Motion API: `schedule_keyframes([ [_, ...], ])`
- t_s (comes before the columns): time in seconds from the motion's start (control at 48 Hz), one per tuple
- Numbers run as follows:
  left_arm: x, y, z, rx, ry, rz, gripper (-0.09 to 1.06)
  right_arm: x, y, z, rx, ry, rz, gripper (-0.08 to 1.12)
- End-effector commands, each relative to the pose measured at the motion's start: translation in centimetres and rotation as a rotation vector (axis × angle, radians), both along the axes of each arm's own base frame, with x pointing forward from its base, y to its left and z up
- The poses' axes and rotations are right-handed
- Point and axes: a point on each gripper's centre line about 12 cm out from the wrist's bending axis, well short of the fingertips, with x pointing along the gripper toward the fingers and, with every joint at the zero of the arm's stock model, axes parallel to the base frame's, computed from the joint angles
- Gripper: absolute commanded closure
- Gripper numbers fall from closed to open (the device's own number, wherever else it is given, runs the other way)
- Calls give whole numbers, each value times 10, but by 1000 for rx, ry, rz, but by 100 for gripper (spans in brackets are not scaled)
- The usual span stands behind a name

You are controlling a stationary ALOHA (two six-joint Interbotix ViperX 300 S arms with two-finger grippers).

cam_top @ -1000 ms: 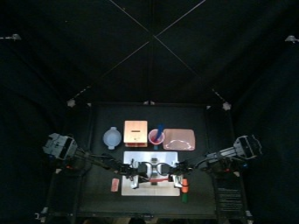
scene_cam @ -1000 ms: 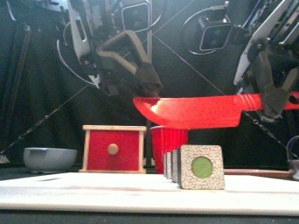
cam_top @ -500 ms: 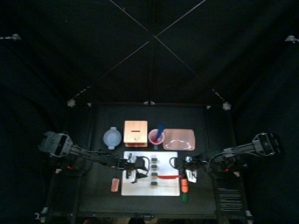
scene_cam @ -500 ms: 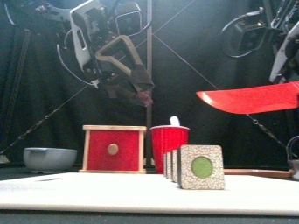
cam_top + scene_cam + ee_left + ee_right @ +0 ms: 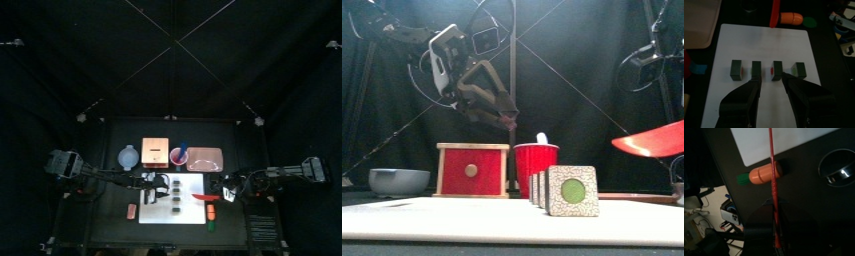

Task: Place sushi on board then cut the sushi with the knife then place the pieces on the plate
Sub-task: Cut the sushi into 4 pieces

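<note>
Several dark green sushi pieces (image 5: 778, 70) stand apart in a row on the white board (image 5: 764, 40); from the front they overlap (image 5: 563, 190). My left gripper (image 5: 771, 87) hangs open above them with nothing between its fingers, high in the front view (image 5: 500, 110). Off the board's right side, my right gripper (image 5: 227, 187) is shut on the red knife (image 5: 652, 140), whose blade shows edge-on in the right wrist view (image 5: 772, 183). The pink plate (image 5: 205, 158) lies behind the board.
Behind the board stand a wooden box with a red drawer front (image 5: 472, 170), a red cup (image 5: 537, 165) and a blue-grey bowl (image 5: 398, 180). An orange carrot toy (image 5: 764, 174) lies by the board's front right corner. A small red thing (image 5: 132, 210) lies front left.
My right gripper has carried the knife away from above the sushi to the right. The left gripper has moved slightly lower in the front view and to the left.
</note>
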Motion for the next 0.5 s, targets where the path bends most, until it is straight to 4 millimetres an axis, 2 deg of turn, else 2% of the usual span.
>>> schedule_keyframes([
  [0.021,0,9,12,18,-46,9,20,-5,-5,-4,-23,45,-39,70],
  [0.271,-6,20,14,37,-52,23,20,-11,-4,-9,-53,80,-58,70],
  [0.5,-8,22,13,34,-49,30,20,-19,9,-18,6,109,-40,68],
])
